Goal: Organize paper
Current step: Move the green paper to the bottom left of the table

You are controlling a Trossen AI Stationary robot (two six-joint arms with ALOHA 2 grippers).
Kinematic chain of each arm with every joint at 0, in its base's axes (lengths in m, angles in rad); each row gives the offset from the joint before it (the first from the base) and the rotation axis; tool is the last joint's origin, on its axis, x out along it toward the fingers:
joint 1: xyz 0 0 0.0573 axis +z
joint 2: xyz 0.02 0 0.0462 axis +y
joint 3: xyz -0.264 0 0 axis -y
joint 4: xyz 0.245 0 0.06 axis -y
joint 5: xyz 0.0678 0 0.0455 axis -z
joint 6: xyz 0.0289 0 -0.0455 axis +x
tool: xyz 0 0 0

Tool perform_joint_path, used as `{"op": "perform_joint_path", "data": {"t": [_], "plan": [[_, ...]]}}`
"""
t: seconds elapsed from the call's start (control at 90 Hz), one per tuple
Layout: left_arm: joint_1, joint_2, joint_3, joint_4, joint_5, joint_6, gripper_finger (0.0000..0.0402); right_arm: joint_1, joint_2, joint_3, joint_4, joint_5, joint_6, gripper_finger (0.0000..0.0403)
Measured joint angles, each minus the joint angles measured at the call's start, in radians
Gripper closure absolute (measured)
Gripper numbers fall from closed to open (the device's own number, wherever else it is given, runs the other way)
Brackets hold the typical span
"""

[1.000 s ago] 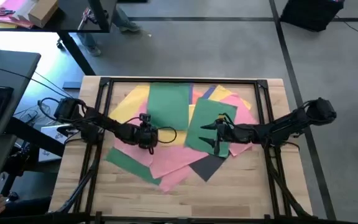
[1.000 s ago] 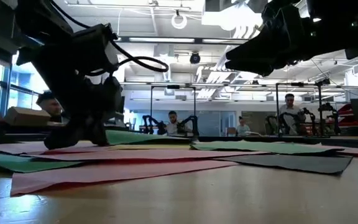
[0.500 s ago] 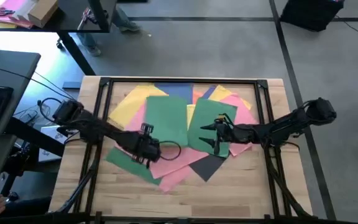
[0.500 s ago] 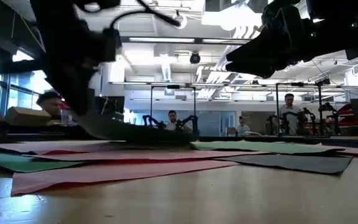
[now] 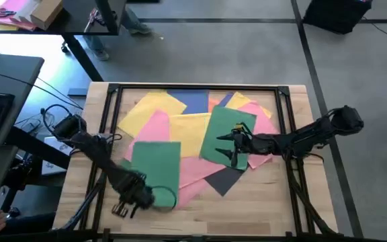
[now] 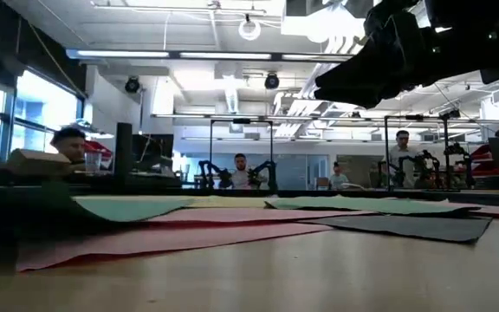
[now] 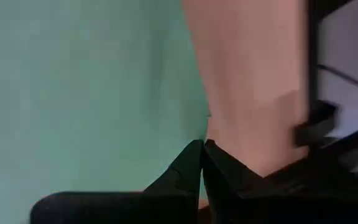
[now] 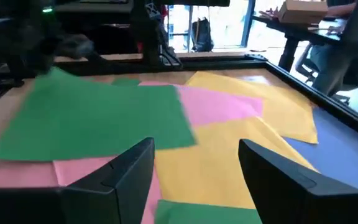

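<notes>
Under the left gripper [image 5: 132,199], green paper [image 5: 156,163] is partly hidden.

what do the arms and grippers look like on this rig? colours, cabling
Both arms are dark, near black, built of slim jointed links. The left arm carries a black cable that loops loose beside the left gripper. The right arm ends in a bulkier dark joint near the table edge. The right gripper has two flat, tapering dark fingers. No markings are visible.
</notes>
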Motion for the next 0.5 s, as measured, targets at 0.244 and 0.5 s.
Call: {"op": "perform_joint_path", "data": {"t": [0.244, 0.5], "plan": [[-0.158, 0.138, 0.000, 0.193, 0.160, -0.225, 0.0401, -0.029, 0.000, 0.000, -0.011, -0.011, -0.013, 0.0183], [-0.238, 0.212, 0.000, 0.174, 0.176, -0.414, 0.0402, -0.020, 0.000, 0.000, -0.019, -0.112, -0.006, 0.0183]]}}
